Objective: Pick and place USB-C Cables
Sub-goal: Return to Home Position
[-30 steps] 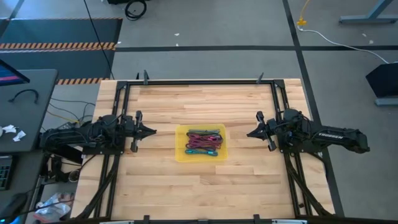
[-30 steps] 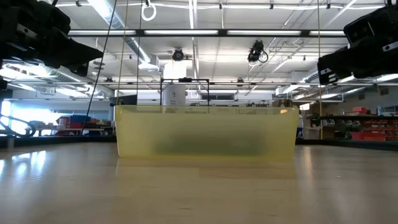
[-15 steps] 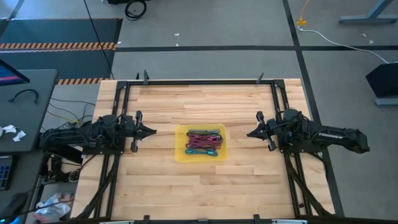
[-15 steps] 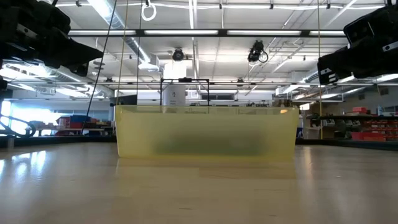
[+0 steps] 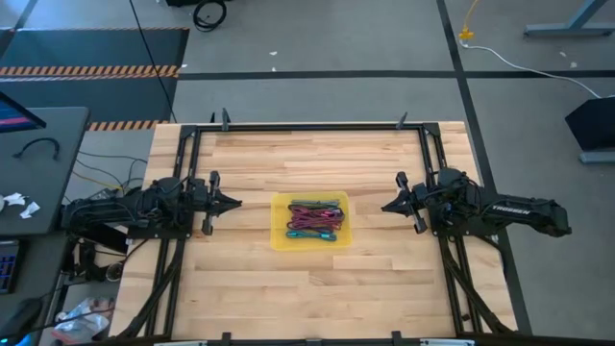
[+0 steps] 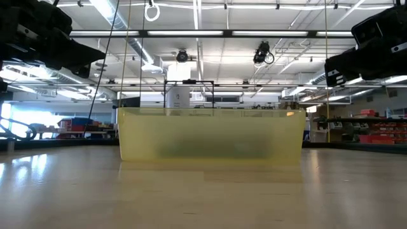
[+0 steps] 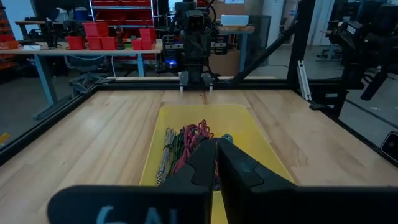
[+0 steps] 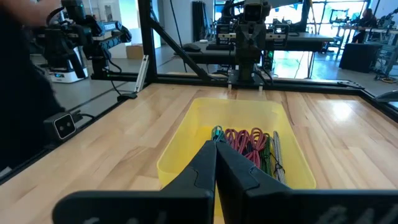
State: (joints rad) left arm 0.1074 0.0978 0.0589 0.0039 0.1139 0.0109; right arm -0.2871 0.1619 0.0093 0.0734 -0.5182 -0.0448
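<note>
USB-C cables (image 5: 316, 220) in yellow tray (image 5: 280, 236) on tabletop (image 5: 288, 163), long axes running arm to arm, left end effector (image 5: 234, 203) and right end effector (image 5: 385, 207) closed, empty

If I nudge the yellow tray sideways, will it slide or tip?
Probably slides: the tray looks thin, translucent plastic, flat on the table. Tipping seems unlikely; it sits wide and low. The cables inside lie loose and may shift. The left gripper and right gripper sit shut at either side.

Glossy wooden table (image 5: 288, 154) (translucent plastic tray (image 6: 210, 143))
</note>
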